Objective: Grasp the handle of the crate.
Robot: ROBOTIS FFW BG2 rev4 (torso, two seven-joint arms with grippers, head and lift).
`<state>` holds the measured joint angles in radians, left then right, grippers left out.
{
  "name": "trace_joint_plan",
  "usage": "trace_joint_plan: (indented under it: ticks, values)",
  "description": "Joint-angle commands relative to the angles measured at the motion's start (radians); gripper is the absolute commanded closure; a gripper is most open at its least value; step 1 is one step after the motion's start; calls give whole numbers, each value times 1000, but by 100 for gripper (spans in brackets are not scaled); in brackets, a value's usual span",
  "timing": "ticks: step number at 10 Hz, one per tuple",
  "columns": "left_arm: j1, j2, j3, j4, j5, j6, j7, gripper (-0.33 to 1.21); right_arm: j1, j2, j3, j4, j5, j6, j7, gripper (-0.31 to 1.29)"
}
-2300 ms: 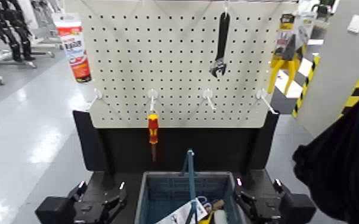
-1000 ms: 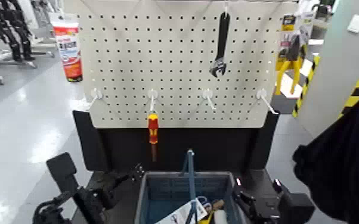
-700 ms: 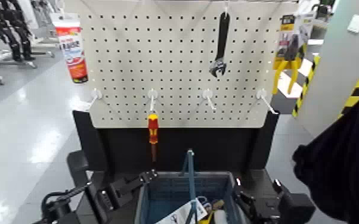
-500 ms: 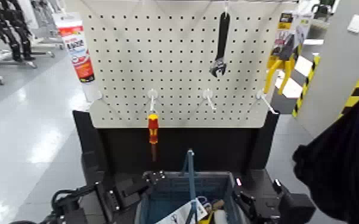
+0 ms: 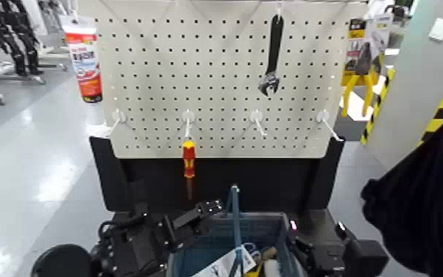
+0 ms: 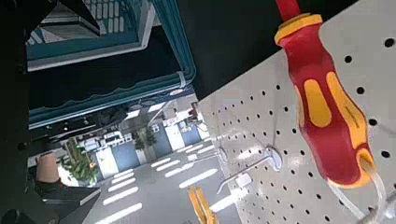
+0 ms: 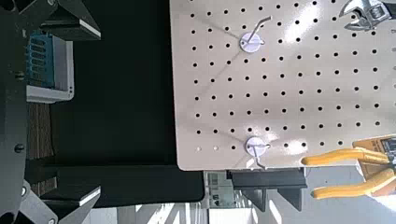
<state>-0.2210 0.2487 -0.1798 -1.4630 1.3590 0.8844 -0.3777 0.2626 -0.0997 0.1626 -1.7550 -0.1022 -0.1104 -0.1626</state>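
Note:
The blue-grey crate (image 5: 208, 242) stands at the bottom centre of the head view, below the pegboard. Its thin teal handle (image 5: 234, 212) stands upright over the crate's middle. My left gripper (image 5: 211, 208) reaches in from the left, open, its fingertips just left of the handle and apart from it. In the left wrist view the teal handle of the crate (image 6: 174, 42) shows between the fingers. My right gripper (image 5: 303, 254) is parked, open, at the crate's right side; the right wrist view shows a crate wall (image 7: 47, 63).
A white pegboard (image 5: 217, 96) stands behind the crate with a red-and-yellow screwdriver (image 5: 188, 163), a black wrench (image 5: 272, 55) and empty hooks. A dark cloth-like mass (image 5: 423, 202) fills the right side. Loose items and white paper (image 5: 228, 264) lie in the crate.
My left arm has risen from its parked place at the lower left and swung right, bringing the gripper up beside the handle. The right arm has not moved.

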Motion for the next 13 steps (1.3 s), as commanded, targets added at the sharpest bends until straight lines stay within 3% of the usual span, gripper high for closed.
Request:
trace_joint_plan:
  ticks: [1, 4, 5, 6, 7, 9, 13]
  values:
    - [-63, -8, -72, 92, 43, -16, -24, 12, -2, 0, 2, 2, -2, -3, 0, 14]
    - [-92, -9, -132, 151, 114, -33, -43, 24, -5, 0, 5, 5, -2, -11, 0, 14]
    - [-95, -11, -145, 165, 141, -33, -44, 42, -5, 0, 5, 6, -4, -12, 0, 14]
    - [-95, -11, -148, 170, 144, -33, -44, 74, -5, -2, 3, 6, -4, -14, 0, 14]
    - [-93, -11, -152, 173, 152, -35, -44, 81, -5, -3, 5, 6, -4, -15, 0, 14]
    - [-92, -11, -153, 175, 160, -45, -44, 117, -6, -5, 3, 6, -5, -15, 0, 14]
    - [-81, -14, -165, 170, 170, -53, -43, 118, -8, -6, 5, 6, -5, -12, 0, 14]
